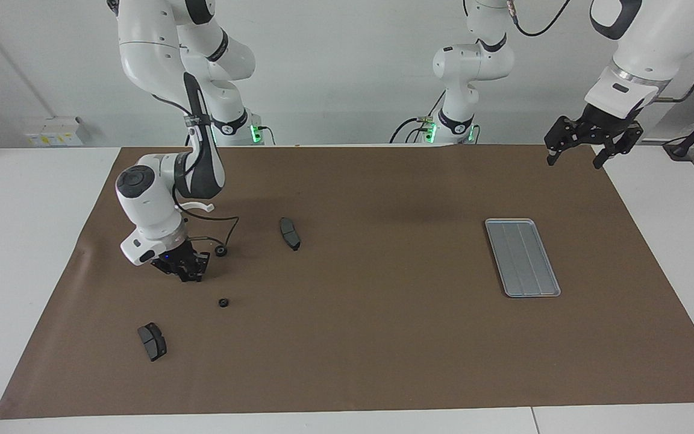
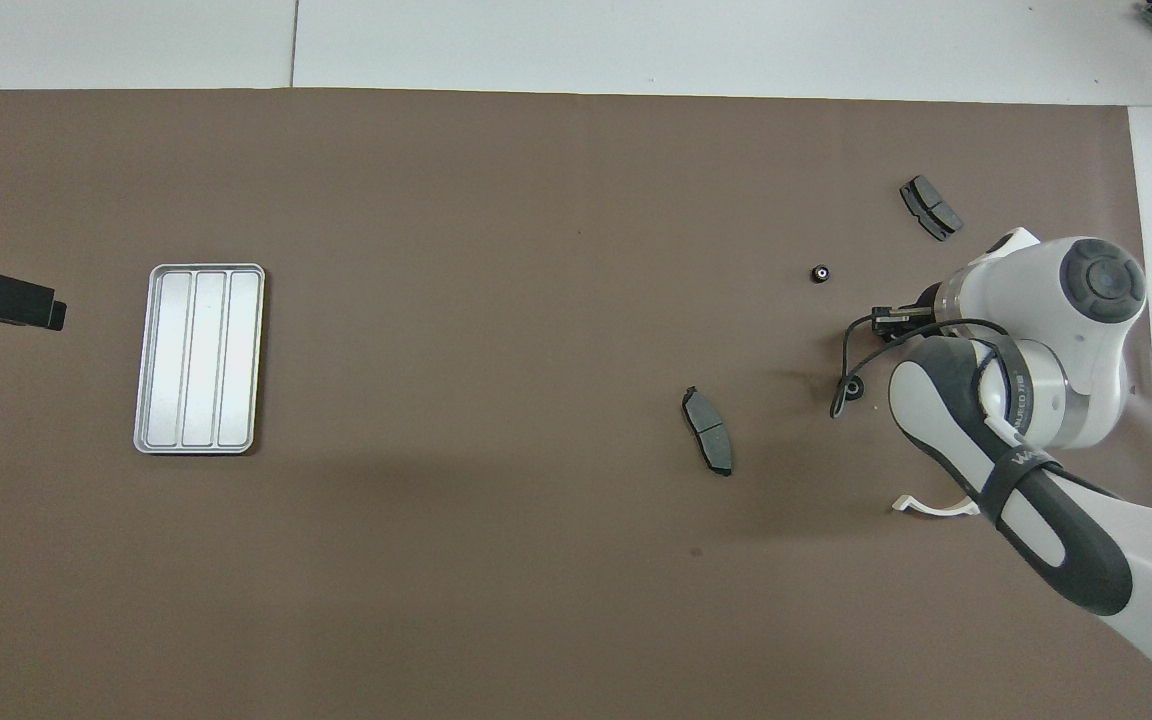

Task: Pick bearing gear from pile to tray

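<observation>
The pile lies loose at the right arm's end of the mat. My right gripper [image 1: 190, 276] [image 2: 878, 320] is down on the mat there, fingers drawn together on one small black bearing gear, which they mostly hide. A second black ring [image 1: 221, 251] [image 2: 853, 388] lies beside the hand inside its cable loop, and a third [image 1: 223, 302] [image 2: 820, 273] sits farther from the robots. The silver grooved tray [image 1: 522, 257] [image 2: 199, 358] holds nothing and lies toward the left arm's end. My left gripper [image 1: 573, 161] waits open in the air over the mat's edge at that end.
Two dark grey pads lie on the brown mat: one [image 1: 290, 233] [image 2: 708, 430] toward the middle, one [image 1: 152, 341] [image 2: 930, 207] farther from the robots than the right gripper. A white curved bracket [image 1: 199, 206] [image 2: 926, 506] lies under the right arm.
</observation>
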`<state>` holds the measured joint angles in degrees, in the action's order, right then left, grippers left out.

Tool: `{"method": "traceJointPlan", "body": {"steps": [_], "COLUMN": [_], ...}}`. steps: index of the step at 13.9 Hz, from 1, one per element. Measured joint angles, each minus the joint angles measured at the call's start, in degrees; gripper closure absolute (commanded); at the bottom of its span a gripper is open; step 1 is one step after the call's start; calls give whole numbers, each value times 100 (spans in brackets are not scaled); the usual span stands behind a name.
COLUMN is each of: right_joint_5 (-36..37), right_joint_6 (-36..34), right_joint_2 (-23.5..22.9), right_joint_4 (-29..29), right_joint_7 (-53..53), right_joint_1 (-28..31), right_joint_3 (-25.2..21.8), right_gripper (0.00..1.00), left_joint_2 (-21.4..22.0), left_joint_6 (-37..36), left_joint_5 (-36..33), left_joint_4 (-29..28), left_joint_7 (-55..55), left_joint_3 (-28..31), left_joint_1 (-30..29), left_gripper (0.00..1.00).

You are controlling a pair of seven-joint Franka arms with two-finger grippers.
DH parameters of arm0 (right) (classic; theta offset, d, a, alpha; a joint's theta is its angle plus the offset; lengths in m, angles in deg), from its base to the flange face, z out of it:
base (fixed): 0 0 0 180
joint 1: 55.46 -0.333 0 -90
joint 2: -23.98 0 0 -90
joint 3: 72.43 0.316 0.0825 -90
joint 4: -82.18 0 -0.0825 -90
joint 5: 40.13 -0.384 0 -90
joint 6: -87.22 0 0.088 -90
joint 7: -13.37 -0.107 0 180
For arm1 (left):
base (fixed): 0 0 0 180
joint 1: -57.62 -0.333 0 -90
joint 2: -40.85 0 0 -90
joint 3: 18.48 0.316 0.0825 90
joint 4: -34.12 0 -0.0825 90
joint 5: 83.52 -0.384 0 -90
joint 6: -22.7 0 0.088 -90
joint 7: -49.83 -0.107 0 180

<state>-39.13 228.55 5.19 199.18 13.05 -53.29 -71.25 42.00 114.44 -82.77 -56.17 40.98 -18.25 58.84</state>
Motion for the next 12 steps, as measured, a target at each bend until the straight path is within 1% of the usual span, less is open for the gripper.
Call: {"method": "traceJointPlan", "body": {"steps": [2, 4, 7, 12], "right_joint_5": [-5, -15, -18, -18], "right_joint_6": [-145, -326, -408, -397], "right_joint_2": [95, 262, 415, 414], "right_joint_4": [-16, -30, -51, -151], "right_joint_7": [-9, -288, -1212, -2630], "right_joint_1": [-59, -269, -917, -1992], "right_joint_3": [22, 56, 75, 99], "right_gripper": [100, 100, 100, 100], "left_joint_2": [0, 0, 0, 0], "left_joint_6": [0, 0, 0, 0], "left_joint_5": [0, 0, 0, 0], "left_joint_4": [0, 0, 0, 0], "left_joint_7": [0, 0, 0, 0], "left_joint_3": [0, 0, 0, 0], "left_joint_1": [0, 0, 0, 0], "left_gripper": [0, 0, 0, 0]}}
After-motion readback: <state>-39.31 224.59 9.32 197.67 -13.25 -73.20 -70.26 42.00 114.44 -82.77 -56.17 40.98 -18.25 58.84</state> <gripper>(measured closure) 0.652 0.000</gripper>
